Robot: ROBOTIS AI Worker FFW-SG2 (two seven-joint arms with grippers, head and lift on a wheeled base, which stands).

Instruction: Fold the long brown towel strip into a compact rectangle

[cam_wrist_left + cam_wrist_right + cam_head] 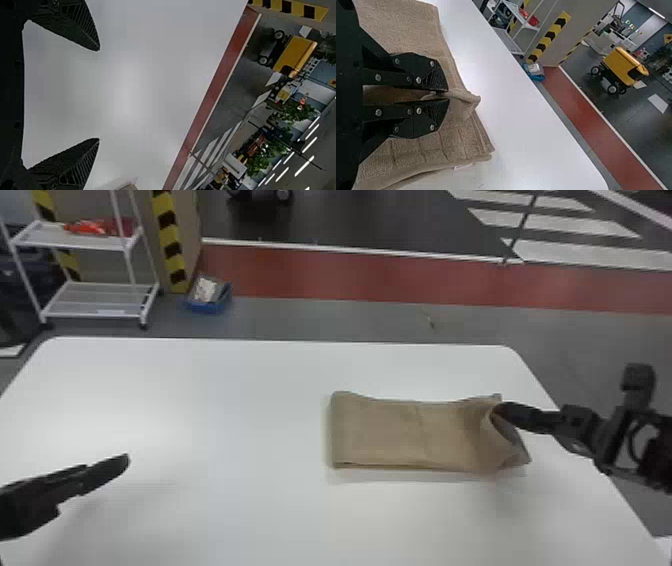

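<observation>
Smooth white table (pixel 225 405): at three o'clock, a nubby, roughly rectangular brown towel (pixel 390 435), pinched by the right claw (pixel 501 410); at nine, the left claw (pixel 125 460), fingers apart.

Pale glare, soft shadows

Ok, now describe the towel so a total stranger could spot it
Start at the white table. Right of its middle lies the towel, a folded brown strip, its right end pinched by the robot's right hand. Soft brown cloth sets it apart from that black hand.
</observation>
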